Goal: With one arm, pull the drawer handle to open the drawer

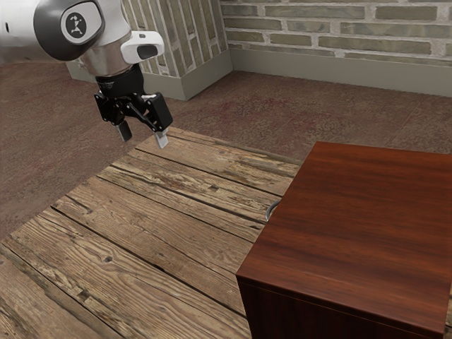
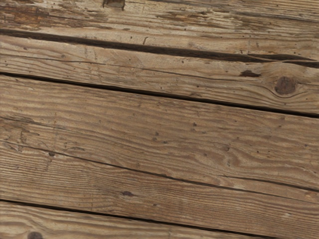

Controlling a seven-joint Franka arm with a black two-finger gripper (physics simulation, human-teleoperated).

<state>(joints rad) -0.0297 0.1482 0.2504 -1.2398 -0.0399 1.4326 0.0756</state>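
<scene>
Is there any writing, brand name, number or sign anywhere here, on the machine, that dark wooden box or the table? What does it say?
No words or numbers can be read anywhere.
On the arm's round joint cap: a small white emblem, a symbol rather than letters.
The claw has small light lettering, too small to read; the drawer cabinet, plank table and brick wall carry no writing or labels.

Weathered wooden table planks (image 2: 159, 144), dark gaps and a knot (image 2: 285, 85).

Simulated indoor room, brick wall (image 1: 339, 35), reddish carpeted floor (image 1: 282, 113), weathered plank table (image 1: 176, 212), wooden cabinet (image 1: 367, 226)
</scene>
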